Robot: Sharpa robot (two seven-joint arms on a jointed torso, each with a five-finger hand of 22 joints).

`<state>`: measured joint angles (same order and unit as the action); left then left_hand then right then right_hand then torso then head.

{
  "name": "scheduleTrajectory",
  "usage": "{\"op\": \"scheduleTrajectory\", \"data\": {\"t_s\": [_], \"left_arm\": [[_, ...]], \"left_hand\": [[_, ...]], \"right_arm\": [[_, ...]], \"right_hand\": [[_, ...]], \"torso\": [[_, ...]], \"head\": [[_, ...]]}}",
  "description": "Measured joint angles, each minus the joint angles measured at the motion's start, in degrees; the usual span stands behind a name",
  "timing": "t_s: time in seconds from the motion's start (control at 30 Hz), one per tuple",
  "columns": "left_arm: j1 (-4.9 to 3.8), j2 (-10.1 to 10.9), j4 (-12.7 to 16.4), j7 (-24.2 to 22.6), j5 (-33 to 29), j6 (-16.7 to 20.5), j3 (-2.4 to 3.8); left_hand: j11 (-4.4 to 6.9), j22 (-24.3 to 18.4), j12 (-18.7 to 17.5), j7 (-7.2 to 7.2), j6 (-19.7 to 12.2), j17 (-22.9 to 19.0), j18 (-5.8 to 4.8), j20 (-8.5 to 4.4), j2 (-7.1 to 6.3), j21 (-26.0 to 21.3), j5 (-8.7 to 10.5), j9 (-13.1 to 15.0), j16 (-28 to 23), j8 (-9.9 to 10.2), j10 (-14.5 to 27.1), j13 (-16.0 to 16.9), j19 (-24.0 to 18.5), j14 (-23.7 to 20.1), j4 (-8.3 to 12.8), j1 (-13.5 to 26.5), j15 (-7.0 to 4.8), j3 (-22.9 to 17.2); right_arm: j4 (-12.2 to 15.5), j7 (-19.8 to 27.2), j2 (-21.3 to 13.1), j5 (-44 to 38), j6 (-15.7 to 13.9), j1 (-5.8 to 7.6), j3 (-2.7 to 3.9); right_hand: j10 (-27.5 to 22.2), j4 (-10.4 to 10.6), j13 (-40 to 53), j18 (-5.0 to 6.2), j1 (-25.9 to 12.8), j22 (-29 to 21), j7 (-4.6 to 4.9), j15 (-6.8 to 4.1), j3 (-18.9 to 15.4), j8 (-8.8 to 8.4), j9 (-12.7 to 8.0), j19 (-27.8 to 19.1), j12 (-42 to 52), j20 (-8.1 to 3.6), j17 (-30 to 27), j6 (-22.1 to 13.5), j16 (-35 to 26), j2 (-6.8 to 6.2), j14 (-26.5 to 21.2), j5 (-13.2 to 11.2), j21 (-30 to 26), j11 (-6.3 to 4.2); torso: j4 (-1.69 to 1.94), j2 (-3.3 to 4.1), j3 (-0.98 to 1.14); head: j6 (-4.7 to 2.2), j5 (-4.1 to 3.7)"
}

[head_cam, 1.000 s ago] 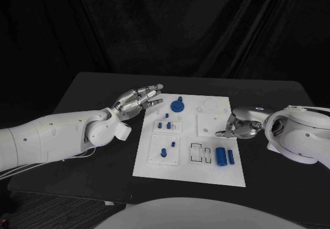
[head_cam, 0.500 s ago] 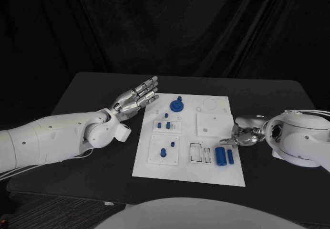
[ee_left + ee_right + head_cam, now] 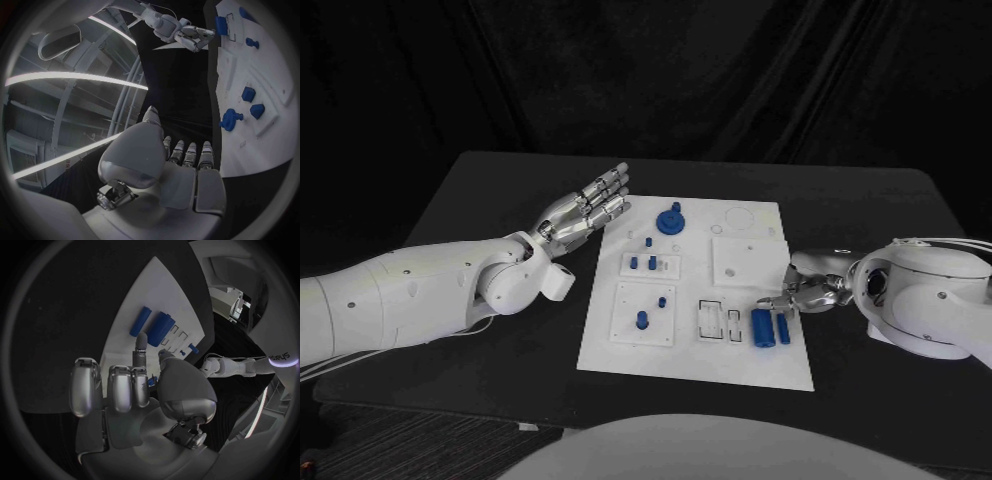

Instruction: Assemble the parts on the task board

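Note:
The white task board [image 3: 733, 355] lies mid-table. On it are a blue round knobbed part [image 3: 672, 220], small blue pegs [image 3: 643, 263], a peg [image 3: 642, 320] and, near the right edge, a thick blue cylinder [image 3: 762, 327] beside a thin blue bar [image 3: 783, 328]. My right hand [image 3: 805, 290] hovers at the board's right edge just beyond the cylinder [image 3: 161, 327]; its fingers are curled, one points out, and a sliver of a small blue part [image 3: 150, 381] shows between thumb and fingers. My left hand [image 3: 589, 210] is held flat with fingers straight, left of the board's far corner, holding nothing.
The black table [image 3: 488, 360] surrounds the board, with bare room on both sides. Empty slots [image 3: 721, 320] sit left of the cylinder, and a raised square plate [image 3: 740, 258] lies in the board's right middle. My right hand [image 3: 190, 36] shows far off in the left wrist view.
My right hand has drawn nearer along the board's right edge, from the square plate toward the blue cylinder. My left hand's fingers have straightened slightly; the arm stays put.

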<state>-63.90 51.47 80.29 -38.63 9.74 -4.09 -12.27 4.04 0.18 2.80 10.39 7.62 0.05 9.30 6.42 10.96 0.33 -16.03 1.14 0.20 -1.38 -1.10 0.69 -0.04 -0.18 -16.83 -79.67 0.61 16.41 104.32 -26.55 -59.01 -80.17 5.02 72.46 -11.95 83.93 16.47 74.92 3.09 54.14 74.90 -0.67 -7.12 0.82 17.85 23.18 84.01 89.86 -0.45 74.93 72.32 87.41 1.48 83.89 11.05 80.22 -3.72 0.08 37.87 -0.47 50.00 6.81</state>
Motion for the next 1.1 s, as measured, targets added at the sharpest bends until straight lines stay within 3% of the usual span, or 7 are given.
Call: {"op": "scheduleTrajectory", "data": {"t_s": [0.13,0.2,0.37,0.57,0.7,1.1], "left_arm": [[0.08,0.04,-0.01,-0.03,0.1,-0.06,0.0],[0.11,0.06,-0.02,-0.04,0.14,-0.13,0.0],[0.17,0.06,-0.1,-0.06,0.22,-0.37,0.0],[0.24,-0.07,-0.2,-0.07,0.26,-0.73,0.0],[0.27,-0.11,-0.24,-0.08,0.28,-1.05,0.0],[0.36,-0.1,-0.47,-0.1,0.32,-1.71,0.0]], "left_hand": [[-0.89,0.0,0.0,-0.67,0.07,0.01,0.0,0.45,0.64,0.0,-1.23,0.0,0.0,0.0,0.02,0.0,0.16,0.13,0.17,-0.64,0.13,-0.17],[-0.96,0.0,0.0,-1.19,0.18,0.01,0.0,0.55,0.64,0.0,-1.35,0.0,0.0,0.0,0.02,0.0,0.11,0.22,0.17,-0.64,0.22,-0.17],[-1.8,0.13,0.0,-1.84,0.41,0.02,0.0,0.79,1.07,0.0,-2.25,0.0,0.0,0.0,0.09,0.0,0.28,0.2,0.15,-1.07,0.23,-0.5],[-2.32,0.18,0.0,-2.22,0.79,0.03,-0.01,0.96,1.3,0.0,-2.7,0.01,0.0,0.0,-0.01,0.01,0.11,0.26,0.15,-1.31,0.58,-0.49],[-2.51,0.23,0.01,-2.52,1.09,0.04,-0.01,1.16,1.3,0.0,-2.7,0.06,0.0,0.0,-0.2,0.01,0.31,0.26,0.15,-1.31,0.58,-0.49],[-2.92,0.27,0.01,-2.73,0.88,0.05,-0.01,1.36,1.51,0.0,-2.69,0.06,0.0,0.0,-0.2,0.01,0.11,0.1,0.15,-1.52,1.15,-0.49]], "right_arm": [[0.36,-0.05,-0.01,0.25,-0.66,-0.02,0.0],[0.49,-0.07,-0.03,0.34,-0.98,-0.03,0.0],[0.81,-0.15,-0.04,0.49,-1.56,-0.05,0.0],[0.97,-0.52,0.13,0.6,-1.66,-0.24,0.01],[0.97,-0.91,0.19,0.63,-1.39,-0.72,0.03],[0.74,-1.44,1.07,0.69,-0.66,-2.0,-0.01]], "right_hand": [[0.11,0.05,0.0,0.01,-0.43,0.0,-0.19,-0.56,-0.91,2.84,5.97,-0.04,0.0,-0.48,0.0,0.11,0.0,0.43,0.07,-1.04,0.48,-0.7],[0.11,0.12,0.0,0.01,-1.03,0.0,-0.79,-0.57,-1.3,4.04,8.94,-0.05,0.0,-0.48,0.0,-0.5,0.0,0.7,0.07,-1.64,0.48,-0.7],[-0.08,0.18,-0.01,0.02,-2.96,0.04,-0.99,-0.56,-2.52,5.66,14.2,0.15,0.0,-0.67,0.0,-1.93,0.0,1.31,0.07,-3.89,0.77,-0.89],[-0.08,-0.03,-0.01,0.02,-2.63,0.04,-0.56,-0.56,-3.04,5.89,17.24,0.15,0.0,-0.67,-0.01,-3.56,0.0,-0.08,0.06,-6.2,0.31,-0.89],[-0.08,-0.03,-0.01,0.02,-1.82,0.04,-0.25,-0.56,-3.04,5.43,18.53,0.15,0.0,-0.67,-0.01,-5.31,-0.58,-1.22,0.06,-6.22,-1.25,-0.88],[-0.09,-0.52,-0.02,0.02,0.49,0.03,0.26,-0.56,-2.55,3.95,19.91,0.15,0.0,-0.67,-0.01,-6.63,-0.88,-3.44,0.06,-6.22,-1.9,-0.88]], "torso": [[-0.02,0.0,0.0],[-0.03,0.0,0.0],[-0.03,-0.01,0.0],[-0.03,0.0,0.0],[-0.03,0.0,-0.01],[-0.03,0.0,-0.03]], "head": [[0.0,0.09],[0.0,0.1],[0.0,0.08],[0.0,-0.08],[0.0,0.0],[0.0,-0.08]]}}
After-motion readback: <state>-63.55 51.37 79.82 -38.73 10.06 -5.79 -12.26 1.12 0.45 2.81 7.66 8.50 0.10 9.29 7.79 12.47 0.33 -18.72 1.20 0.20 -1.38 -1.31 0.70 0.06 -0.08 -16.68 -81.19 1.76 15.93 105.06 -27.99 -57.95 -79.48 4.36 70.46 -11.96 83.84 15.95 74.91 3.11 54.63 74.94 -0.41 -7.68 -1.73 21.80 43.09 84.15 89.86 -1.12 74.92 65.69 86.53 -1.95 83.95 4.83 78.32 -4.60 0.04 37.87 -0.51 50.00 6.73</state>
